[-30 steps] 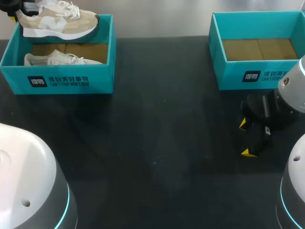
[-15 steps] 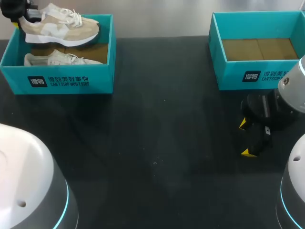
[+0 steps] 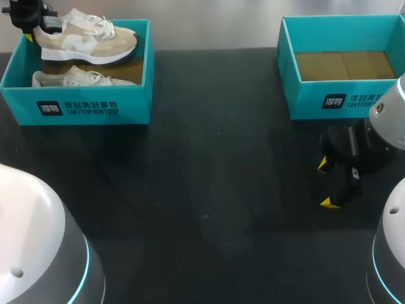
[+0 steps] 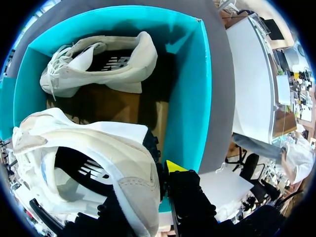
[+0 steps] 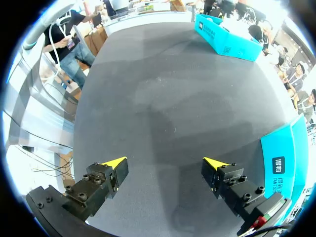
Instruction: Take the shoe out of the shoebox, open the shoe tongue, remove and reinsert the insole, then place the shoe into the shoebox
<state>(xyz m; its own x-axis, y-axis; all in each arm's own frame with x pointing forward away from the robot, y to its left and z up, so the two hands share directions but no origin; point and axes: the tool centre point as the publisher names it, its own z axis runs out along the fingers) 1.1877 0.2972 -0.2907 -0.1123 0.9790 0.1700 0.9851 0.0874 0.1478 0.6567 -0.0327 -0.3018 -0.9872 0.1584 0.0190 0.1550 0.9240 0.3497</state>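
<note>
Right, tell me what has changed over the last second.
The left tool, gripping the beige and white sneaker by its heel, has lowered it a little and carried it slightly rightward over the teal cardboard shoebox. Nothing was let go. The right tool, open above the black table, the white sneaker lying in the shoebox, and the shoebox itself stayed put.

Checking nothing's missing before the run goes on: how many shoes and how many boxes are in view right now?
Shoes: 2 (held shoe, lying shoe)
Boxes: 2 (left box, right box)
Total: 4
</note>
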